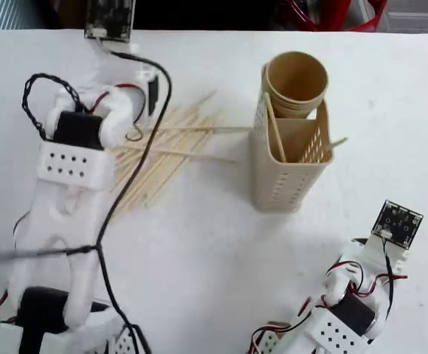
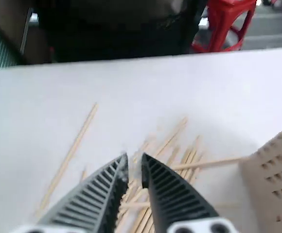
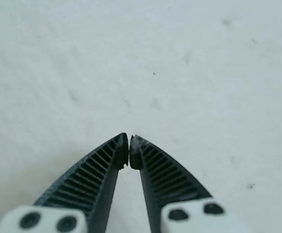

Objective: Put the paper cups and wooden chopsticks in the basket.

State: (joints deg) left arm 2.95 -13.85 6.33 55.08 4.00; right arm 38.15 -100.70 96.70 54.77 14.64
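Behind white table [image 1: 214, 251], red stool [image 2: 223, 24]; chopsticks [image 1: 162, 155] scattered.

One basket [image 1: 284, 184]; one stack of nested paper cups [image 1: 295, 77], roughly three by their rims; two chopsticks [image 1: 275, 136] in the basket; a loose pile [image 1: 173, 140] of well over a dozen more beside it; two robot arms, a left arm [image 1: 70, 169] and a right arm [image 1: 347, 317]

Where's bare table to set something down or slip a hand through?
Free: the table between the left arm and the right arm, below the basket in the high view. Also free to the right of the basket, out to the table edge. Crowded: loose chopsticks fill the gap between the left gripper and the basket.
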